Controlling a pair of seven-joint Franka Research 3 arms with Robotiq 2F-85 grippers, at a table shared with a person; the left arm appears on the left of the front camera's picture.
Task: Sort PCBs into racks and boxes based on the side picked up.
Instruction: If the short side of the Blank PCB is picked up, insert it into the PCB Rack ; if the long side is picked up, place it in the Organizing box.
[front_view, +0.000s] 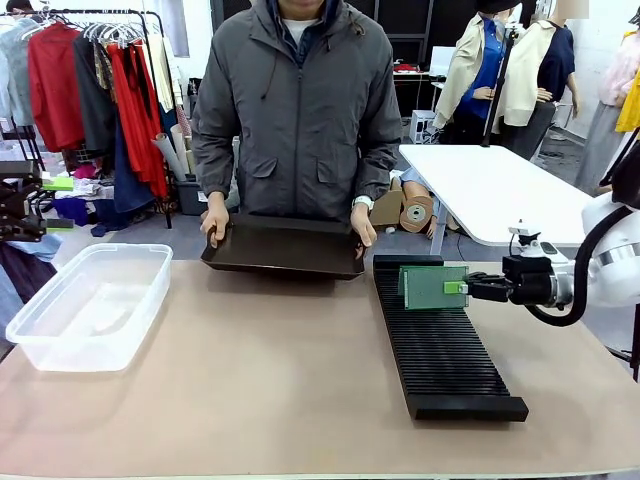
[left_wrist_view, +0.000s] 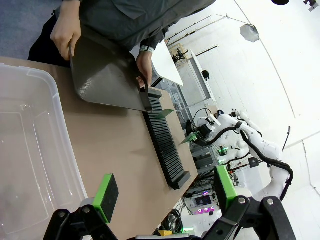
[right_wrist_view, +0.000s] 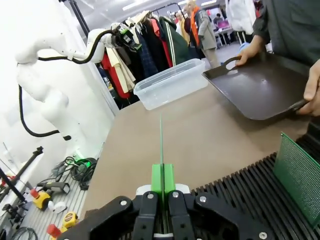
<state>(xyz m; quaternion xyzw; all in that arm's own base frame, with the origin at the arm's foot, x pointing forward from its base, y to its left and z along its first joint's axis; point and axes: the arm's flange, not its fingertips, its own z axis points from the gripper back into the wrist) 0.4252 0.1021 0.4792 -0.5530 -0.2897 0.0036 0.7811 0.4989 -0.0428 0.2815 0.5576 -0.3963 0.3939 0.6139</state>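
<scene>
Table (front_view: 250, 400): one tan top, bare across the middle and near edge — wide room between tub and rack.
Room: a clothes rail (front_view: 100, 80) hung with garments at the far left, a white table (front_view: 500, 190) at the far right.
Person: one, in a grey jacket (front_view: 300, 110), standing at the far edge, both hands on the tray's ends.
Tub (front_view: 85, 305): one, clear plastic, at the table's left edge, nothing seen inside it.
Rack (front_view: 445, 350): one, long, black and slotted, running from the tray's right corner toward the near edge; most slots free.
Tray (front_view: 285, 248): one, shallow and black, tilted toward the robot.
Boards: two — one (right_wrist_view: 300, 175) stands upright in a far slot of the rack; a second board (front_view: 432, 287) is held on edge over the rack's far end, just beside the first.
Right gripper (front_view: 462, 288): closed on the second board's edge, reaching in from the right.
Left gripper (left_wrist_view: 165, 192): spread wide, holding nothing, above the tub's end.
</scene>
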